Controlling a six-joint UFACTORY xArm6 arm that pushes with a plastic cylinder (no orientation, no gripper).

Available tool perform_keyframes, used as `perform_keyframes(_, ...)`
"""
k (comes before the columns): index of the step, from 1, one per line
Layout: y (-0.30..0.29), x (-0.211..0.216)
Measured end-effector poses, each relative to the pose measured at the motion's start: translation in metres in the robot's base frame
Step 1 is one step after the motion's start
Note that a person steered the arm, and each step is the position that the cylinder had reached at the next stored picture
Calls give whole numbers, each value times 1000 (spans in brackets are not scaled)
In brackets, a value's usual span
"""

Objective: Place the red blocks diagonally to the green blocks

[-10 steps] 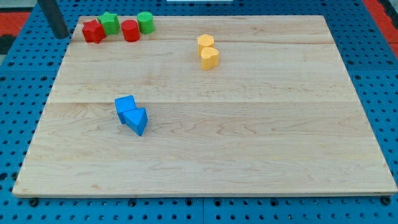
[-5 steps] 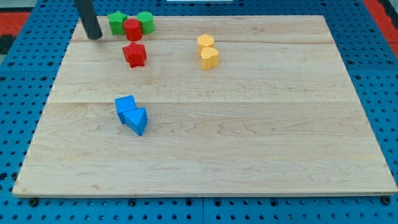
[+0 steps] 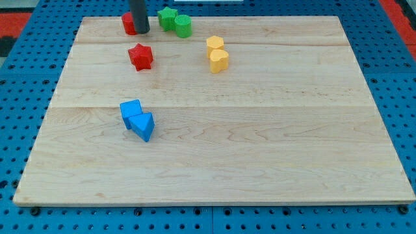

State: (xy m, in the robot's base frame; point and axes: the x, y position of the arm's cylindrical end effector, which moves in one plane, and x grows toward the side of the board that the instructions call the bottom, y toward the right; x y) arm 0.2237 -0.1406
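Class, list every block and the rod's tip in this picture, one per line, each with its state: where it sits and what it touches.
my tip: on the board, against the red cylinder
red cylinder: partly hidden behind the rod
red star: alone, touching nothing
green star: touching green cylinder
green cylinder: at the view's top
yellow blocks: touching each other
blue blocks: touching each other

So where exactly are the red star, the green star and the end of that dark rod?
red star block (image 3: pixel 140 56), camera view, on its top face.
green star block (image 3: pixel 167 16), camera view, on its top face.
my tip (image 3: pixel 141 30), camera view, at the rod's very end, against a red block's right side.
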Motion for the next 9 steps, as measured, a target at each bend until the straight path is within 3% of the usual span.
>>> perform_keyframes(1, 23, -2)
perform_keyframes(3, 8, -32)
perform_keyframes(4, -45, 3)
perform_keyframes(5, -56, 33)
perform_keyframes(6, -63, -26)
perform_keyframes(7, -104, -22)
perform_keyframes(9, -119, 59)
